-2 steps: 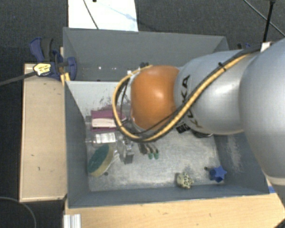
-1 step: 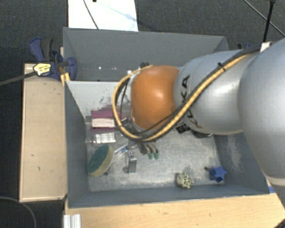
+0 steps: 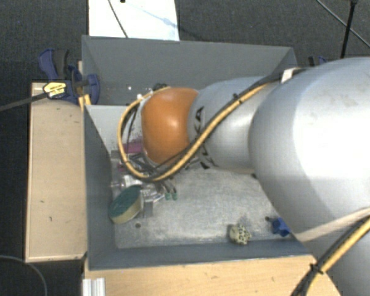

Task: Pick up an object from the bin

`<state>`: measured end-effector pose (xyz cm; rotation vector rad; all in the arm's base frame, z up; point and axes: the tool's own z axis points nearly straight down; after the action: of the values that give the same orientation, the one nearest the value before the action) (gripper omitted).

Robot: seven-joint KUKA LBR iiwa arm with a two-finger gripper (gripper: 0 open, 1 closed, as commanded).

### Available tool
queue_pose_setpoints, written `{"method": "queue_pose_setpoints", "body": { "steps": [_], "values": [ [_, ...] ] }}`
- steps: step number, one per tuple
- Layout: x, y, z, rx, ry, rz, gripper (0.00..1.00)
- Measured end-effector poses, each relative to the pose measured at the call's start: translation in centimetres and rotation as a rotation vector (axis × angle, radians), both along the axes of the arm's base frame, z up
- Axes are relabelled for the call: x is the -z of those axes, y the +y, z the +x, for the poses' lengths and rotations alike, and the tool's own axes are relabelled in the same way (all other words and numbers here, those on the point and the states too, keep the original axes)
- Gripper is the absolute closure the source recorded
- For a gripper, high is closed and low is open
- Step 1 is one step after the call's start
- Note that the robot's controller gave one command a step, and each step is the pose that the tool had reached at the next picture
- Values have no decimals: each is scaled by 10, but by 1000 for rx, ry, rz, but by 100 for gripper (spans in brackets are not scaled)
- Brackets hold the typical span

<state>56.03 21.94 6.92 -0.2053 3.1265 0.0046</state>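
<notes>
Down in the left end of the grey sheet-metal bin [image 3: 185, 60], bright metal jaws, set close above a round, flat green disc [image 3: 124, 206] with a pale tan edge. Touching it or just over it: cannot tell. Apart or together: cannot tell either, with cables and wrist in the way. Disc lying tilted on the speckled grey floor, hard by the left wall, toward the front corner. Behind the jaws, a smooth, glossy orange dome-shaped cover [image 3: 166, 123] on the wrist, looped round with yellow-and-black cables [image 3: 200, 142]. Beyond that, the arm [image 3: 308, 140], broad and rounded in silver-grey casing, reaching in from the right. Tucked by the left wall behind the cables, a scrap of something magenta [image 3: 134, 147], shape unclear. Along the front wall, well apart from the disc: a small knobbly beige lump [image 3: 238, 234], and near it a small blue piece [image 3: 279, 227], partly hidden under the arm.
</notes>
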Motion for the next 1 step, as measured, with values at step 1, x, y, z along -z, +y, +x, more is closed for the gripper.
{"method": "queue_pose_setpoints", "body": {
  "steps": [1],
  "values": [
    [-11, 0, 6, 7, -20, 7, 100]
  ]
}}
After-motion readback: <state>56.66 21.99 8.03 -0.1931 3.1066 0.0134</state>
